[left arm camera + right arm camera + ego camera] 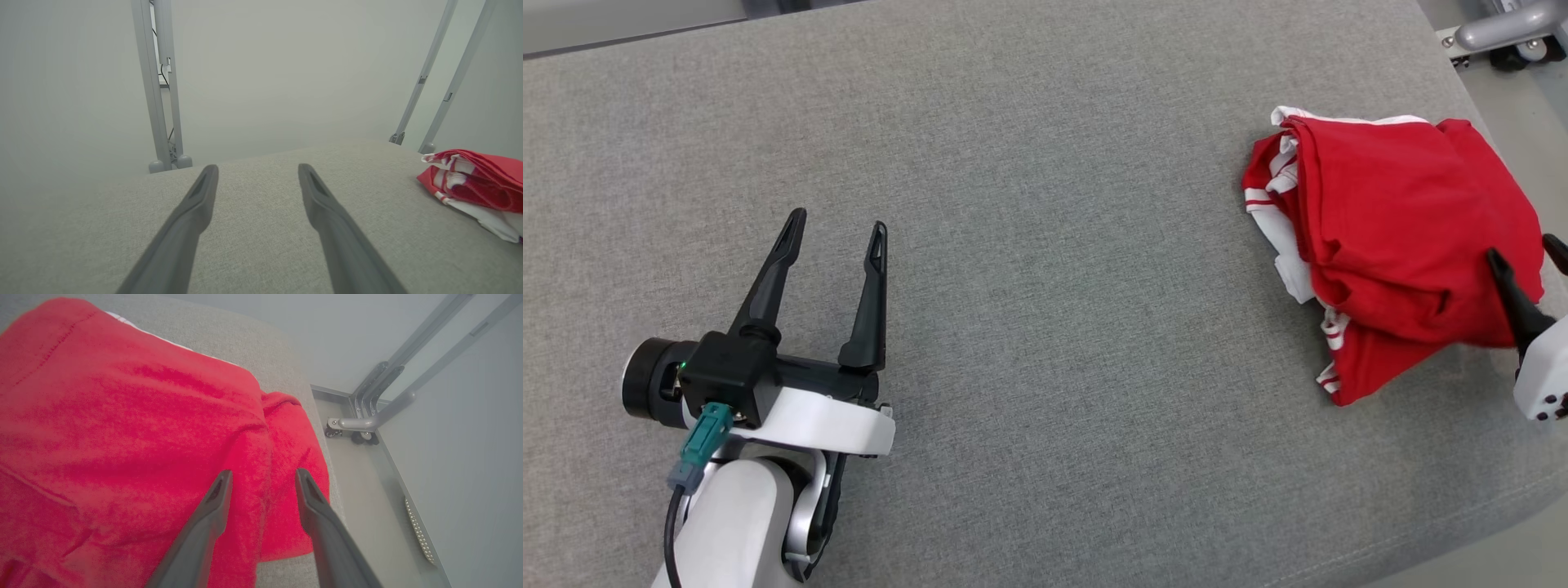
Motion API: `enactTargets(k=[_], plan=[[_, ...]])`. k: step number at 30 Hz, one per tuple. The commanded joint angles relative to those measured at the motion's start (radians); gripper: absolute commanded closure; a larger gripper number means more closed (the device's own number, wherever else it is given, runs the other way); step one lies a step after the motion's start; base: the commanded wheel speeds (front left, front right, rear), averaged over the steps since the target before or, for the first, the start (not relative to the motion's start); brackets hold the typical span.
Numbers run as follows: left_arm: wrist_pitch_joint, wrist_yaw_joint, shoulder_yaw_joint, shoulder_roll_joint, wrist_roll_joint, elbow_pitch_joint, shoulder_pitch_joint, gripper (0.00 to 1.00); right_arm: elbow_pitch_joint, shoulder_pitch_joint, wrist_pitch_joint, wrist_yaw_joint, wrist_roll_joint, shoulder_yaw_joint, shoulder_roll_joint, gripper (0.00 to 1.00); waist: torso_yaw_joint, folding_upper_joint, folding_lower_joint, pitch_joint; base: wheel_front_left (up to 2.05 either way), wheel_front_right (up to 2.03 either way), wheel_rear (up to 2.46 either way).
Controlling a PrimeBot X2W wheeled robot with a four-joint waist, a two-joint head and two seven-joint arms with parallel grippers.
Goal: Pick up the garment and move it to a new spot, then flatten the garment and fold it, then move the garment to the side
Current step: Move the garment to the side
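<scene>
red cotton garment with white striped trim [1405,212], folded into a lumpy bundle, lies on the right side of the grey woven-fabric tabletop [1045,163], close to its right edge. white trim pokes out along the bundle's left and far sides.

right gripper [1524,251] is at the bundle's near right corner, tips over the red cloth. in the right wrist view its two dark fingers [216,506] are apart with a clear gap, red fabric [122,437] under them, nothing pinched between them that i can see.

left gripper [837,222] sits well apart from the garment, near left over bare grey fabric, jaws spread wide and empty, fingers pointing toward the far side. left wrist view: the same spread gripper [257,169] above the tabletop, bundle [482,179] off to the right.

grey metal frame posts [157,102] stand past the far edge. grey wheeled metal leg [367,420] on the floor beyond the table's right edge, also at far right in the head view [1503,28].
</scene>
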Motion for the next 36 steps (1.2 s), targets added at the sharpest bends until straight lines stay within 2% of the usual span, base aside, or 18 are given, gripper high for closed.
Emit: enactTargets(k=[1, 7, 11, 14, 15, 18, 25, 31, 36], plan=[[-0.002, 0.001, 0.004, 0.007, -0.005, 0.0, -0.019, 0.0, 0.02, 0.006, -0.02, 0.0, 0.003, -0.013, 0.012, 0.0, -0.003, 0.0, 0.0, -0.001, 0.0, 0.0, 0.0], [0.001, 0.005, 0.0, 0.007, -0.011, 0.002, -0.018, 0.0, 0.141, 0.013, -0.107, 0.0, -0.022, -0.103, 0.077, 0.0, -0.011, 0.0, 0.0, -0.023, 0.0, 0.0, 0.0], [-0.005, 0.005, 0.001, 0.007, -0.021, 0.009, 0.0, 0.0, 0.142, 0.038, -0.197, 0.0, -0.019, -0.201, 0.129, 0.0, -0.001, 0.0, 0.0, -0.052, 0.0, 0.0, 0.0], [-0.009, 0.014, 0.002, 0.004, -0.022, 0.006, 0.018, 0.0, 0.066, 0.074, -0.259, 0.0, -0.024, -0.274, 0.173, 0.0, 0.015, 0.0, 0.0, -0.08, 0.0, 0.0, 0.0], [-0.012, 0.021, 0.006, 0.004, -0.023, 0.002, 0.027, 0.0, -0.015, 0.101, -0.278, 0.0, -0.039, -0.316, 0.203, 0.0, 0.03, 0.0, 0.0, -0.098, 0.0, 0.0, 0.0], [-0.018, 0.029, 0.012, 0.004, -0.03, -0.002, 0.037, 0.0, -0.15, 0.143, -0.287, 0.0, -0.078, -0.36, 0.258, 0.0, 0.06, 0.0, 0.0, -0.125, 0.0, 0.0, 0.0], [-0.036, 0.057, 0.046, -0.001, -0.052, 0.001, 0.066, 0.0, -0.432, 0.225, -0.228, 0.0, -0.155, -0.369, 0.377, 0.0, 0.15, 0.0, 0.0, -0.185, 0.0, 0.0, 0.0], [-0.047, 0.087, 0.091, 0.004, -0.079, 0.008, 0.124, 0.0, -0.527, 0.284, -0.158, 0.0, -0.212, -0.299, 0.443, 0.0, 0.208, 0.0, 0.0, -0.245, 0.0, 0.0, 0.0], [-0.047, 0.079, 0.099, 0.014, -0.099, 0.001, 0.179, 0.0, -0.531, 0.347, -0.124, 0.0, -0.235, -0.287, 0.473, 0.0, 0.233, 0.0, 0.0, -0.29, 0.0, 0.0, 0.0]])
